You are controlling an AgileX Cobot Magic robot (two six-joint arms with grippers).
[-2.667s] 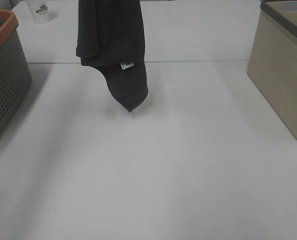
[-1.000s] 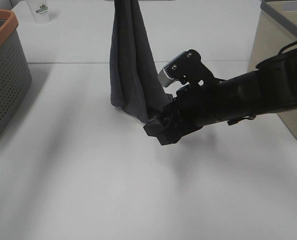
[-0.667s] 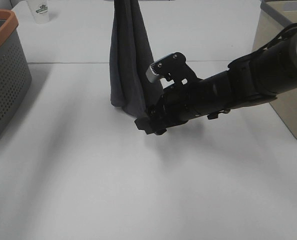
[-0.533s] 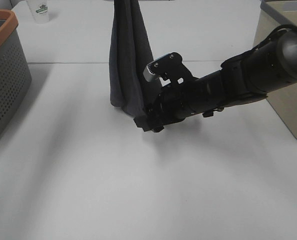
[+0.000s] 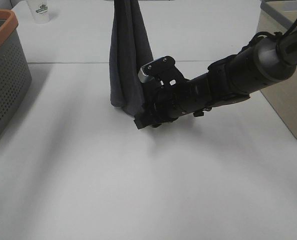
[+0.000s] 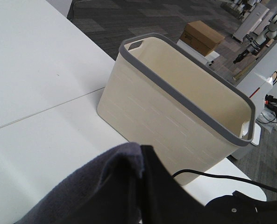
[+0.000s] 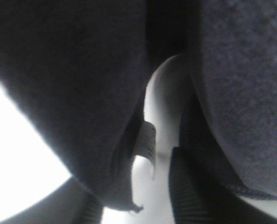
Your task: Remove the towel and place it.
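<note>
One hand straddles towel corner.

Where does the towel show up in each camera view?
Exterior high: towel hangs from top centre.
Left wrist: dark fold in the foreground, before the bin.
Right wrist: fills the view, close up.
Shared landmark: the bin, at exterior high's right edge.
</note>
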